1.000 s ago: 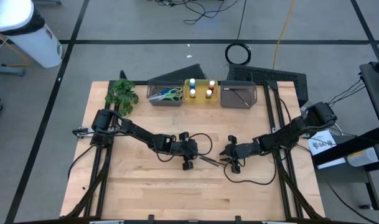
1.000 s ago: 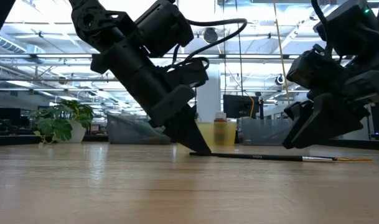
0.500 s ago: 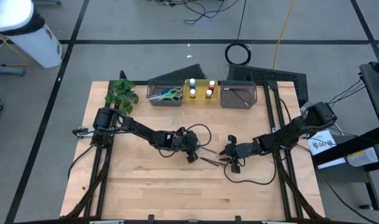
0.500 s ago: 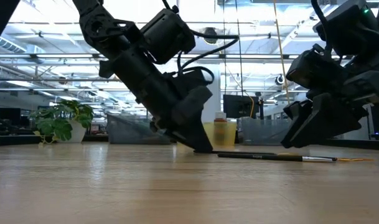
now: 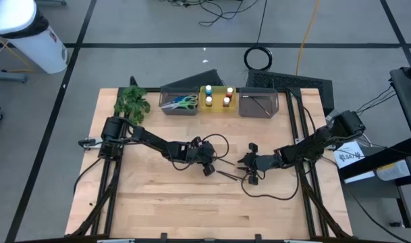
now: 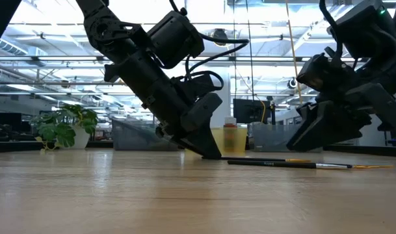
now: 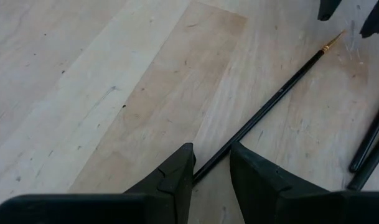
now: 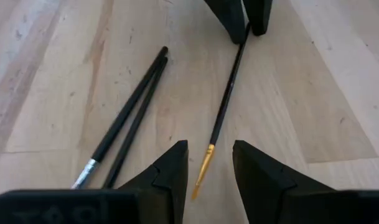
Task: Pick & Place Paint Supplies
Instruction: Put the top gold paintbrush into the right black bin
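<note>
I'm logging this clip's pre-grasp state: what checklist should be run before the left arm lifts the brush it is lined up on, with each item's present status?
1. Brush handle lies between the left end effector's fingers: ok.
2. Left end effector closed on the brush: not ok; a gap shows on both sides of the handle.
3. Right end effector clear of the bristle end: cannot tell; the tip shows between its open fingers.
4. Pair of other brushes apart from the target brush: ok.
5. Grey bin at the table's far edge unobstructed from above: ok.
</note>
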Tool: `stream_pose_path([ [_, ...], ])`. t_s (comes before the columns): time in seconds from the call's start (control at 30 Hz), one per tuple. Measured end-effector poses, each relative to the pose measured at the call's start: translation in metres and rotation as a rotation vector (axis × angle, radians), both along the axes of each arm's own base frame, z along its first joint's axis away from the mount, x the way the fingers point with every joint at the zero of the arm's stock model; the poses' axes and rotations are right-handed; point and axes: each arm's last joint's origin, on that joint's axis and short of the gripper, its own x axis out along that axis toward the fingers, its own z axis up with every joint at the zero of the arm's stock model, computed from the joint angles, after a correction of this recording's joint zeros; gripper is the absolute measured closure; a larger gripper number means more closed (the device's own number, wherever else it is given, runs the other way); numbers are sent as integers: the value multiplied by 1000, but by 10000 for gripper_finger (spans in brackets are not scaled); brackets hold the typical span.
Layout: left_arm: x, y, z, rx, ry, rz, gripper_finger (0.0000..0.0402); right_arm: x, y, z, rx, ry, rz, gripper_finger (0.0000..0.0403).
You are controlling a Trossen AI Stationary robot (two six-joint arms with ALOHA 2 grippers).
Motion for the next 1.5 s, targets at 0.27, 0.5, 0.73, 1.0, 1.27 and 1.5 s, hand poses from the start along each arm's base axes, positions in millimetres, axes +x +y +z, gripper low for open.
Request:
stream_pose_path([
  [0.27,0,0,0,0,1,-3,284,-3,-3,-4,-32,54,-26,289],
  [0.5,0,0,0,-1,2,-4,284,-3,-3,-4,-30,49,-26,289],
  [0.73,0,0,0,-2,2,-5,284,0,-7,-4,-22,28,-47,289],
  [1.0,0,0,0,-2,4,-6,284,1,-8,-11,-32,57,-54,289],
  [1.27,-1,0,-1,5,10,-16,284,3,-7,-10,-22,33,-49,289],
  [1.5,-1,0,-1,5,10,-16,284,2,-8,-11,-21,49,-54,289],
])
